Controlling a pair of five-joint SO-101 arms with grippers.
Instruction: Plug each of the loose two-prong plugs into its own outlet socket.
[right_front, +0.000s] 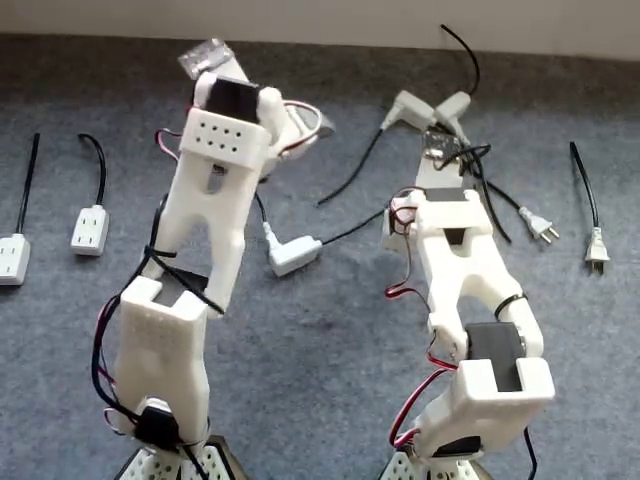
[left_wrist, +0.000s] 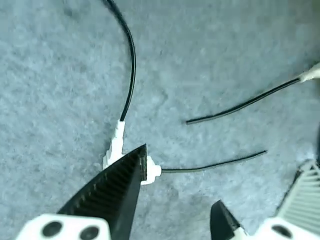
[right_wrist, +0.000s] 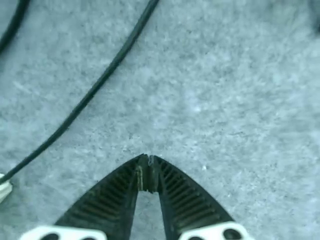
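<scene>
Grey carpet-like fabric covered the tabletop (right_front: 340, 330). Near its middle lay a white socket block (right_front: 296, 254). One black cord left it toward the far side and passed under the left arm (right_front: 205, 200), while a thinner cord ran off to the right. In the left wrist view the left end effector (left_wrist: 180, 177) stood fully open over this block. Its dark finger (left_wrist: 117, 192) covered part of the block, so I could not tell whether a plug sat in it or whether finger and block touched.

The right end effector (right_wrist: 149, 171) was closed, tips pressed together, above bare fabric near a black cord (right_wrist: 95, 90).

On the right lay two white plugs. They were well apart from a white outlet socket (right_front: 90, 230) on the left and a second outlet socket (right_front: 10, 258), which was cut off by the edge. Beyond the right arm, a white cord end (right_front: 400, 108) lay beside a second white cord end (right_front: 456, 104). Their kind was hard to make out.
</scene>
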